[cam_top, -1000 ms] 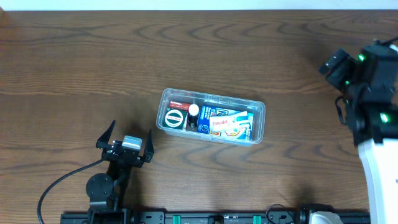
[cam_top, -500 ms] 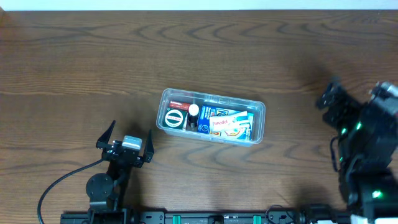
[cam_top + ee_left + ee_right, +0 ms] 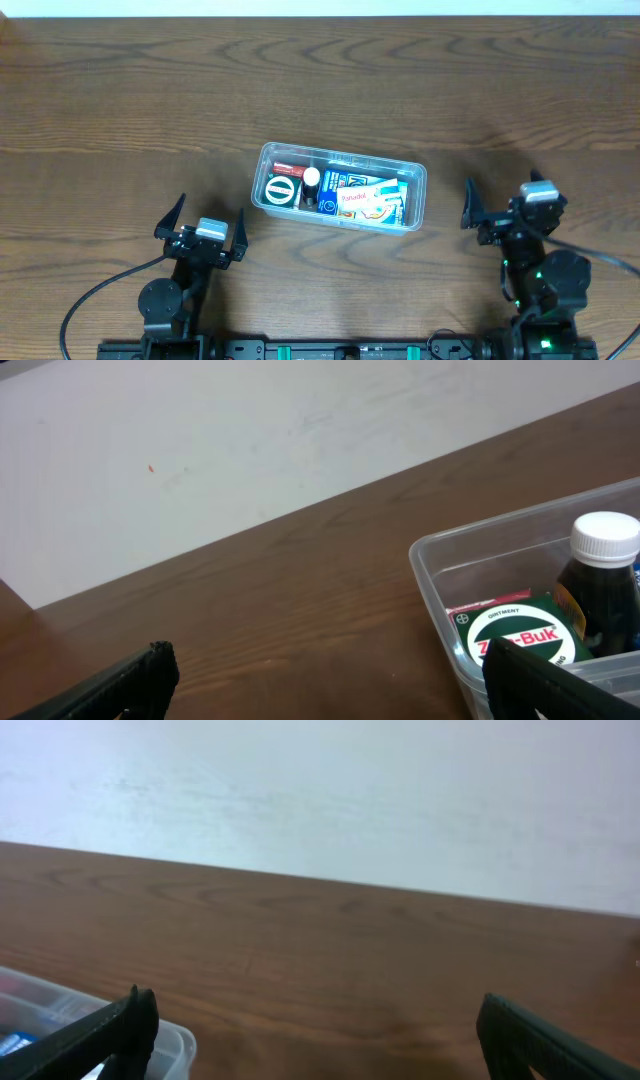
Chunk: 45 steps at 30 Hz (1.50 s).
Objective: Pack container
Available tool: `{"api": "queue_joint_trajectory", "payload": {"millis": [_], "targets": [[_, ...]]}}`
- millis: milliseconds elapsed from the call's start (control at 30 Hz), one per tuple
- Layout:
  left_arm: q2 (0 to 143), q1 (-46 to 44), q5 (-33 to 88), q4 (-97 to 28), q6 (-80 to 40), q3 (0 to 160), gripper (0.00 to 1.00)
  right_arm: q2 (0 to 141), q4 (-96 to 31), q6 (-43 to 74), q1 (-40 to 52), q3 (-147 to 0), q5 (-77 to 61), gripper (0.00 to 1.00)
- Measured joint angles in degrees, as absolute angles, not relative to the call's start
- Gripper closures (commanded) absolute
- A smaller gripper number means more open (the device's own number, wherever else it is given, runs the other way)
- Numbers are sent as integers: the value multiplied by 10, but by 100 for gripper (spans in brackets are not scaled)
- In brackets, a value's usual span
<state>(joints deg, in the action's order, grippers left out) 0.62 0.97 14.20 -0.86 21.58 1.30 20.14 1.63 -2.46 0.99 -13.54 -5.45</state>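
The clear plastic container [image 3: 268, 160] sits at the table's middle. Inside it are a green Zam-Buk box [image 3: 281, 191], a dark bottle with a white cap [image 3: 312, 180] and a blue printed carton [image 3: 366, 197]. My left gripper [image 3: 208, 222] is open and empty, low at the front left, apart from the container. Its wrist view shows the container's corner [image 3: 432, 570], the box [image 3: 525, 640] and the bottle [image 3: 600, 575]. My right gripper [image 3: 510, 205] is open and empty at the front right. Its wrist view shows only a container corner [image 3: 165, 1042].
The brown wooden table [image 3: 120, 100] carries nothing else. A white wall [image 3: 320, 790] stands behind the table's far edge. A black cable [image 3: 95, 295] runs from the left arm's base at the front edge.
The right arm has swung down from high at the right edge and now rests low at the front right, gripper open. The left arm and the container have not moved.
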Motion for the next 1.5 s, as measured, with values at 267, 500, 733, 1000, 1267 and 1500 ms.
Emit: {"api": "queue_joint_trajectory", "payload": {"millis": [267, 500, 733, 1000, 1267, 1500], "targets": [[6, 10, 142, -9, 216, 13, 2, 116, 38, -46, 5, -44, -71, 1], [6, 10, 142, -9, 216, 13, 2, 78, 19, -50, 0, -4, -72, 1], [6, 10, 142, -9, 216, 13, 2, 46, -30, -51, 0, -4, -73, 1], [6, 10, 142, -9, 216, 13, 2, 8, -32, -51, 0, -4, -73, 1], [6, 10, 142, -9, 216, 13, 2, 7, -32, -51, 0, -4, -73, 1], [6, 10, 142, -9, 216, 13, 2, 7, -32, -51, 0, -4, -73, 1]]}}
